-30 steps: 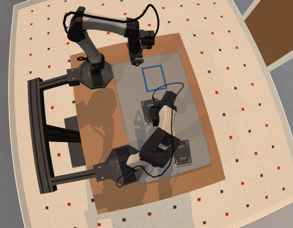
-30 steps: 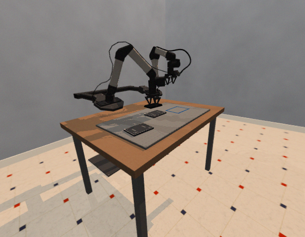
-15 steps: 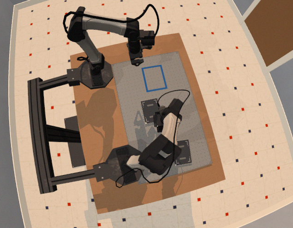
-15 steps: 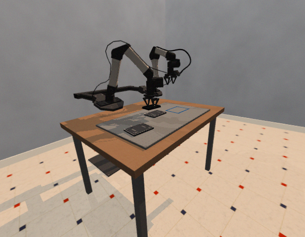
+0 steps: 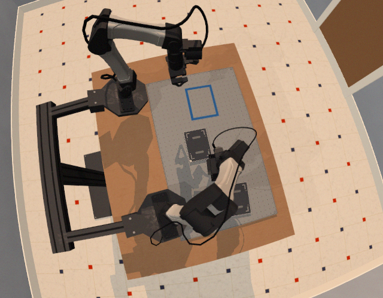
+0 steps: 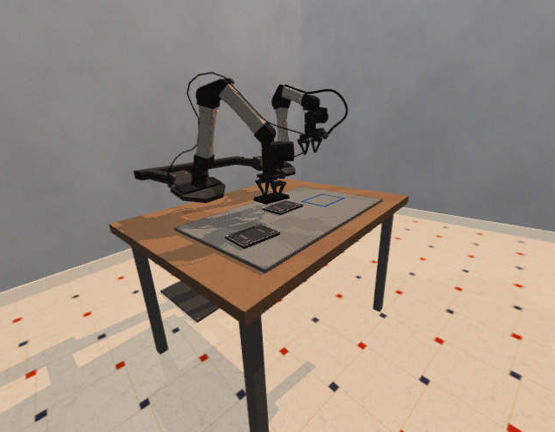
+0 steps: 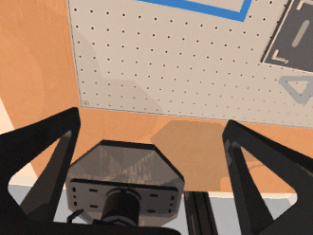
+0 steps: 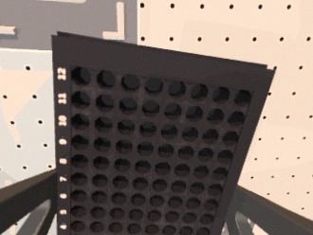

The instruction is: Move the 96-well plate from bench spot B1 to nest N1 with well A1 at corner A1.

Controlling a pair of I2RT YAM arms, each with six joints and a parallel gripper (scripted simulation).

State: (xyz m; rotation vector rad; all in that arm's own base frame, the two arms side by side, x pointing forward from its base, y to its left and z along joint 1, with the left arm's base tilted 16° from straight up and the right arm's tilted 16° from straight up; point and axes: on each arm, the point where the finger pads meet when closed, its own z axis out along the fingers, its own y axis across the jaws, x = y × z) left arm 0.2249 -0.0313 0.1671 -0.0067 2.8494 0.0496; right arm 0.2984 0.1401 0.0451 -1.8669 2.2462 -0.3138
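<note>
brown bench (image 5: pixel 114 192) (image 6: pixel 185 265) (image 7: pixel 33 57): gray perforated breadboard (image 5: pixel 166 115) (image 6: pixel 310 232) (image 7: pixel 128 52) (image 8: pixel 213 24) flat on top, two dark plate nests and blue rectangle outline on the board.

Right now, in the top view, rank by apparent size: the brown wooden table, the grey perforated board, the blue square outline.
1. Brown wooden table
2. Grey perforated board
3. Blue square outline
</note>
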